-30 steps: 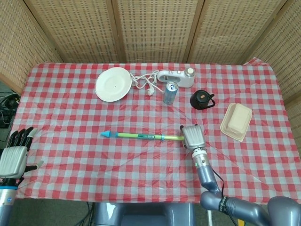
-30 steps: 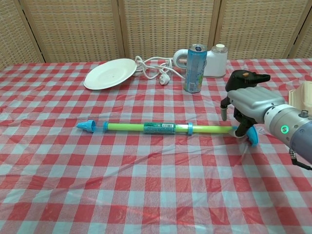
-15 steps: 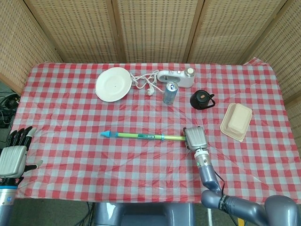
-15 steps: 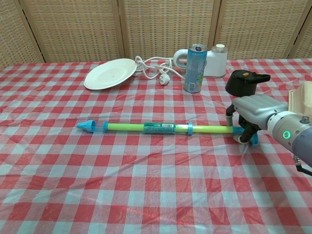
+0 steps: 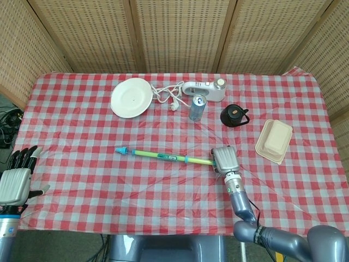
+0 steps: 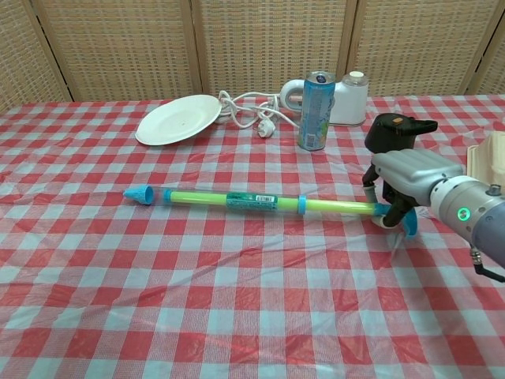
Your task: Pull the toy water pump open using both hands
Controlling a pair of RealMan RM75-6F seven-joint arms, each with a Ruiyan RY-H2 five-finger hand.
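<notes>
The toy water pump is a long green tube with a blue nozzle at its left end, lying across the middle of the checked cloth. My right hand grips its blue handle end at the right, fingers curled around it. The tube's right end looks slightly raised off the cloth. My left hand hovers off the table's left front corner, far from the pump, fingers apart and holding nothing. It does not show in the chest view.
At the back stand a white plate, a white appliance with a cord, a drink can and a black lidded pot. A beige food box sits right of my right hand.
The pump has shifted slightly left and tilted, its nozzle end moving further back while my right hand holds the handle end. The left hand has barely moved.
</notes>
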